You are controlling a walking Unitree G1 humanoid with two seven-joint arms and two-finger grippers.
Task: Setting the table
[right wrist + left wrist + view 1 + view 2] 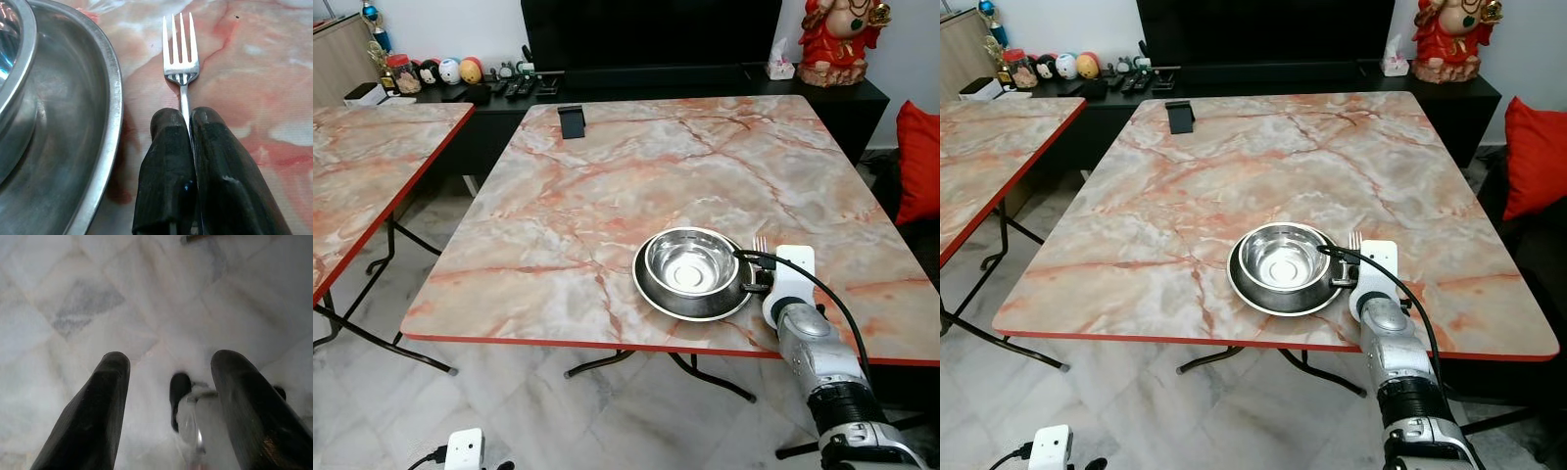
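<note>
A steel bowl (689,261) sits inside a steel plate (651,287) near the middle of the front edge of the marble-patterned table (607,186). A silver fork (181,58) lies on the table just right of the plate, tines pointing away from me. My right gripper (188,122) is shut on the fork's handle, fingers pressed together around it, low over the tabletop. From the head camera the fork's tines (761,242) stick out beyond the white wrist. My left gripper (168,377) hangs open above the floor.
A small black stand (572,120) stands at the table's far left edge. A second marble table (362,166) is to the left. A dark sideboard (509,93) with remotes and figurines runs along the back. A red cushion (918,162) is at the right.
</note>
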